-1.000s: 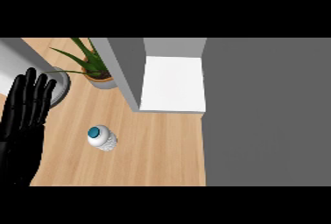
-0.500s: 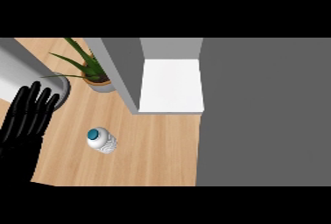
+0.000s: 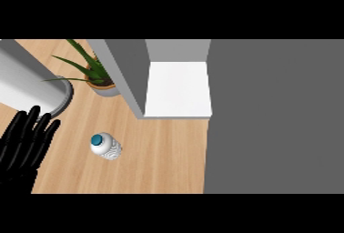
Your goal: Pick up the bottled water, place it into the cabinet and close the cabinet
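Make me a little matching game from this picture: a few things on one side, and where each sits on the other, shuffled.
Things:
1. bottled water
2. potted plant
3. left hand
4. cabinet

Places:
A. at the view's left edge, fingers straight
B. upright on the wooden counter's middle
C. open, white inside, right of the plant
D. far end of the counter

Pairs: 1-B, 2-D, 3-A, 4-C

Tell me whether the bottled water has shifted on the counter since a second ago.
No. The bottled water sits slightly lower left in view, but the cabinet and potted plant slid the same way, so the camera moved.
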Robot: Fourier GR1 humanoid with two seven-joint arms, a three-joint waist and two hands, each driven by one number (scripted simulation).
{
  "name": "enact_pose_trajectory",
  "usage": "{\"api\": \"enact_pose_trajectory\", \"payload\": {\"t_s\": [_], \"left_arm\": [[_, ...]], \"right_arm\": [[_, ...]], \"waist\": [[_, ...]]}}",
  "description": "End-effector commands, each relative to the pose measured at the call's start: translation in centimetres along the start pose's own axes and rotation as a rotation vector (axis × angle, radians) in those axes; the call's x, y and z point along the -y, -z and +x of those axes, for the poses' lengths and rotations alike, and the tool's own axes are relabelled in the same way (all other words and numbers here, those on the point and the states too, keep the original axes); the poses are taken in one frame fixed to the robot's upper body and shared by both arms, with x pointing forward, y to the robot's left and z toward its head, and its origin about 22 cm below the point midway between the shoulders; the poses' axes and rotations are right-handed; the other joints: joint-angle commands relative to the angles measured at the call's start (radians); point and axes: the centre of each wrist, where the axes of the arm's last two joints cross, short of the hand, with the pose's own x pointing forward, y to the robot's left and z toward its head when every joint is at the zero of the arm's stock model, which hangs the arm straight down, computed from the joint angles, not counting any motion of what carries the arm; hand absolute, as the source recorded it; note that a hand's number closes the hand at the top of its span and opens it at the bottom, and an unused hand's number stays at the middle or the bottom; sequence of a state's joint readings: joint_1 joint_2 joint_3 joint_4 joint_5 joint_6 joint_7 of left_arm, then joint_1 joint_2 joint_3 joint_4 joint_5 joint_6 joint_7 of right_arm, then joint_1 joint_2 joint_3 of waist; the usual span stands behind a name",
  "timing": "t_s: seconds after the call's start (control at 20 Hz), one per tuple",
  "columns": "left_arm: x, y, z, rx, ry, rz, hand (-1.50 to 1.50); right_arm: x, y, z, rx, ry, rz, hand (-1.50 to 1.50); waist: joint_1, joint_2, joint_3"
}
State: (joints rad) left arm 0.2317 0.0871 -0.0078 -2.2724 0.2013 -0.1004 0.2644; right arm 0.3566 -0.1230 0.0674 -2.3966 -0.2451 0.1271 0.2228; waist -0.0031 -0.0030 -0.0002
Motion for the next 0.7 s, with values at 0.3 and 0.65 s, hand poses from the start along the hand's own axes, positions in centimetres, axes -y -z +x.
{"api": "enact_pose_trajectory", "payload": {"t_s": [0.3,0.65], "left_arm": [[0.6,-0.6,-0.8,-0.058,0.062,0.048,-1.5],[-2.1,-1.9,-3.9,-0.072,0.075,0.137,-1.5]], "right_arm": [[-1.3,-4.0,3.3,0.012,0.032,0.012,-1.5],[-0.9,-5.1,2.4,0.014,0.007,0.0,-1.5]], "waist": [[-0.012,0.0,0.0],[-0.009,0.0,0.0]]}}
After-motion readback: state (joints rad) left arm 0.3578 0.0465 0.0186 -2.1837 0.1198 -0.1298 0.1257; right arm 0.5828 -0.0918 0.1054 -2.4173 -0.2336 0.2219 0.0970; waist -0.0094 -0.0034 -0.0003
